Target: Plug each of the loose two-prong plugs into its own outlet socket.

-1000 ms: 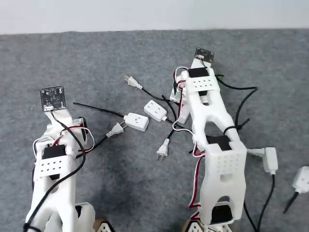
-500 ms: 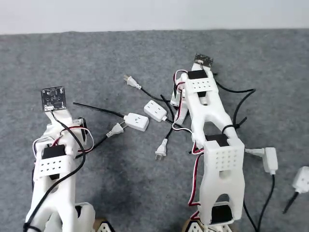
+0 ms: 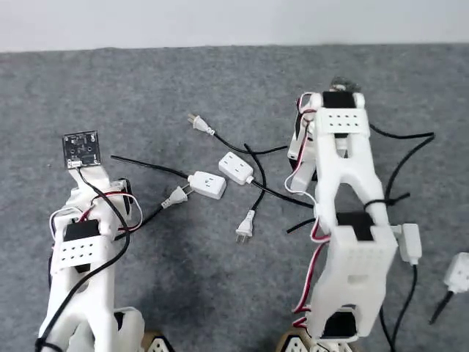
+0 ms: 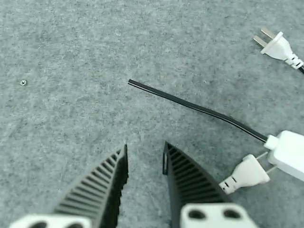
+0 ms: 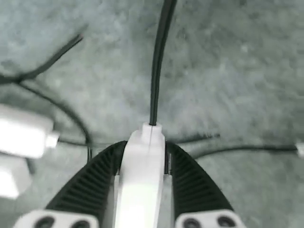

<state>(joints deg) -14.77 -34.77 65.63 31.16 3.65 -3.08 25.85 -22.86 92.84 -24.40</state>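
Seen from above, the left arm [image 3: 80, 253] comes up from the 7 o'clock edge of the table [image 3: 146, 81] and is folded short, wrist aimed toward 12; its gripper [image 4: 145, 147] hangs over bare grey table, fingers a little apart with nothing between them. Off its tip, toward 3 o'clock, a plug [image 4: 244, 173] lies with its prongs at the face of a socket [image 4: 289, 152] — seated or only touching, I cannot tell; a cord [image 4: 190, 105] runs from that socket toward 10 o'clock and ends loose on the table.

The right arm [image 3: 352, 220] comes from the 5 o'clock edge and is stretched long toward 12, its wrist well past the table's middle; its gripper [image 5: 145, 145] is clamped on a white body [image 5: 142, 178], one finger on each side, and a held cord [image 5: 159, 61] leaves the body's far end straight ahead — plug or socket, I cannot tell.

Near the table's middle a second socket [image 3: 236, 167] lies just at 2 o'clock of the first; a loose plug [image 3: 246, 226] lies at 6 o'clock of it, prongs toward 7; a far plug [image 3: 195, 122] lies at 11 o'clock, prongs toward 10, well apart from both sockets. A white block [image 3: 409, 243] lies just beside the right arm at 3 o'clock of its elbow; an edge block [image 3: 458, 271] lies farther toward 4.
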